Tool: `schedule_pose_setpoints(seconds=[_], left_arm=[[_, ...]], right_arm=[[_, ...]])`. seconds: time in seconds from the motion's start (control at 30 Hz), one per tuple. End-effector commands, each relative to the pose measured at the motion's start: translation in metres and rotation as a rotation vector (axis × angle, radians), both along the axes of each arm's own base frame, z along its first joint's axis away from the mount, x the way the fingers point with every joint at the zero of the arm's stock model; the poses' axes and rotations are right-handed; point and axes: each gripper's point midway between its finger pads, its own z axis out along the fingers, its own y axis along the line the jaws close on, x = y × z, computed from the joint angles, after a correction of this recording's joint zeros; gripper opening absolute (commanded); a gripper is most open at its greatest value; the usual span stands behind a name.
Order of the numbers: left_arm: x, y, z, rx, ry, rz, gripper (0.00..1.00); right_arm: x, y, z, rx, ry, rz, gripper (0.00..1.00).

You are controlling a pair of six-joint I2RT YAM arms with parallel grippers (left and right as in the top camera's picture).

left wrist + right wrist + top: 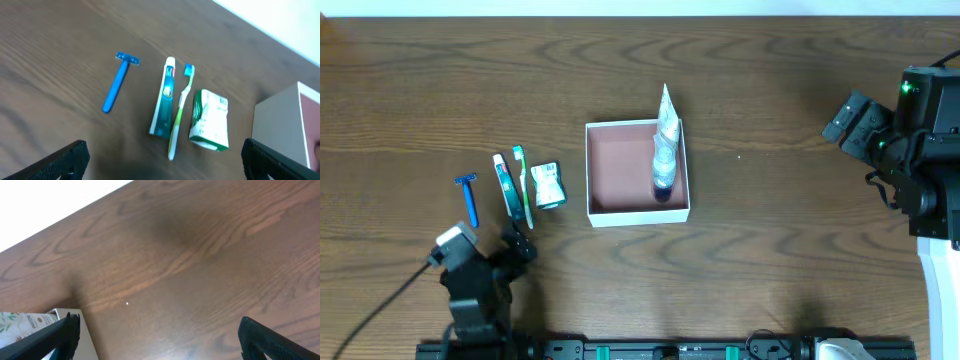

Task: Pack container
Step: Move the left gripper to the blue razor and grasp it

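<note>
Container (620, 165) sits mid-bench, between the two hands and nearer the left. One tube (664, 150) is in it, lying along the wall on the right hand's side, tip poking over the rim. Left hand (165, 172) is spread wide and empty, hovering just short of the row not yet packed: razor (116, 85), toothpaste (164, 100), toothbrush (180, 112), packet (210, 120). The container wall is off to its right. Looks lined up to pick one next. Right hand (160, 347) is also spread wide and empty, well clear of the container, probably parked out of the way.
</note>
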Motion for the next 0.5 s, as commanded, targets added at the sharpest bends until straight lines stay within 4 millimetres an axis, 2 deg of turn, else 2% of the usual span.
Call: schedule_pose_setpoints(seconds=[0.0,0.07,0.23,0.37,0.47], left_arm=[[0.011,0.008,0.039,0.045,0.069,0.015,0.98],[0.022,0.014,0.053,0.034,0.145,0.050,0.98],[0.068,0.039,0.078,0.003,0.347,0.119,0.98],[0.114,0.053,0.076,-0.084,0.425,0.110,0.98],[0.136,0.065,0.063,-0.100,0.464,0.125,0.98]], right_arm=[[0.000,-0.002,0.003,0.007,-0.011,-0.016,0.99],[0.000,-0.002,0.004,0.007,-0.011,-0.015,0.99],[0.000,-0.002,0.003,0.007,-0.011,-0.016,0.99],[0.000,-0.002,0.004,0.007,-0.011,-0.015,0.99],[0.000,-0.002,0.003,0.007,-0.011,-0.016,0.99]])
